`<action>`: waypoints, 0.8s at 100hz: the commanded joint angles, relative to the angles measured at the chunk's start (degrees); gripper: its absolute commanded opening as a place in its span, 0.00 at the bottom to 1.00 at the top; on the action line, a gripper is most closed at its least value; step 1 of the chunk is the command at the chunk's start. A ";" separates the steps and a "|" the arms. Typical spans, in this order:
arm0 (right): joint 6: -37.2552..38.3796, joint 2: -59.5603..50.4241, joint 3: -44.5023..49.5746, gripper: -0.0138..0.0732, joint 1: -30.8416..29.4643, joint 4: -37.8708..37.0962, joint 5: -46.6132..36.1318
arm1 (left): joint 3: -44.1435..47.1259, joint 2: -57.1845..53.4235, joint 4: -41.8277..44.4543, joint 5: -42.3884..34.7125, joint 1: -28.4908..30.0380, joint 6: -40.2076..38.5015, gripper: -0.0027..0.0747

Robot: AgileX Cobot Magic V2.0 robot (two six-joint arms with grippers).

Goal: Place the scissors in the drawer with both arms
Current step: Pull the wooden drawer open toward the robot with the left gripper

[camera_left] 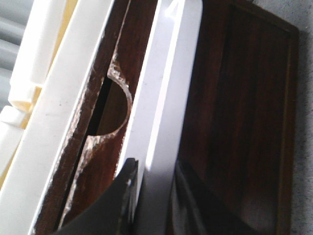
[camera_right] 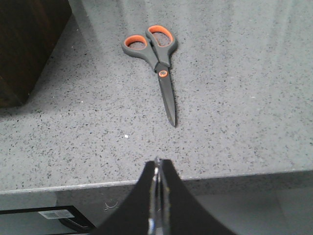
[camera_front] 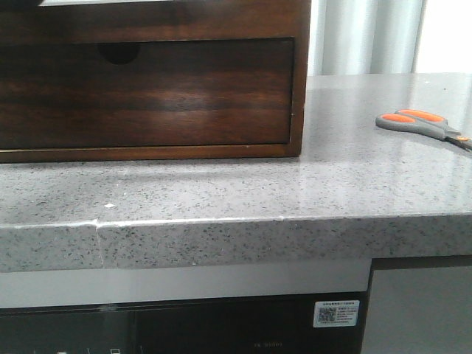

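The scissors lie flat on the speckled counter at the right, grey handles with orange-lined loops. In the right wrist view the scissors point their blade tip toward my right gripper. That gripper is shut and empty, well short of them, over the counter's front edge. In the left wrist view my left gripper has a finger on each side of the drawer's white edge, closed against it. The drawer's flat dark front lies beside that edge. Only a bit of my left gripper shows in the front view, at the top left corner.
A dark wooden cabinet stands at the back left of the stone counter. It has a wide front with a half-round notch. A notched panel lies on the other side of the white edge. A dark appliance sits below the counter.
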 commanded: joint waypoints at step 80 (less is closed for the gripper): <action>-0.46 0.68 -1.98 0.04 -0.29 0.03 -3.78 | 13.08 -24.87 -4.89 -3.01 -0.41 -9.61 0.30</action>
